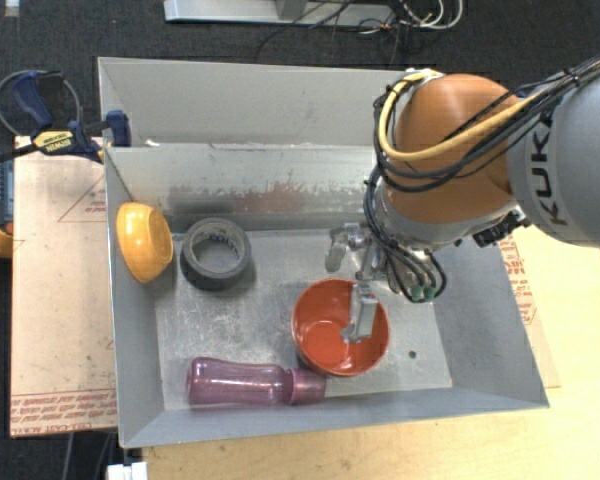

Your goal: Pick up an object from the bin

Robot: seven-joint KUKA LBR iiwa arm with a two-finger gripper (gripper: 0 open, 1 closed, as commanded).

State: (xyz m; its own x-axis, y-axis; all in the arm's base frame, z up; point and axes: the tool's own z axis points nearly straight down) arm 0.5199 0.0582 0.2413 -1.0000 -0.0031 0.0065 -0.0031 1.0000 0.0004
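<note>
Black letters "KUK" run along the grey arm (570, 158); print on the tape roll (194, 264) is too small to read. The gripper (346, 298) is spread: one metal finger (363, 313) dips inside the glossy red bowl (318, 340) (front right of the bin (280, 193)), the other stands by its far rim, nothing pinched. A smooth yellow cup (145, 240) lies far left, and a translucent purple bottle (242, 383) lies flat in front.
</note>
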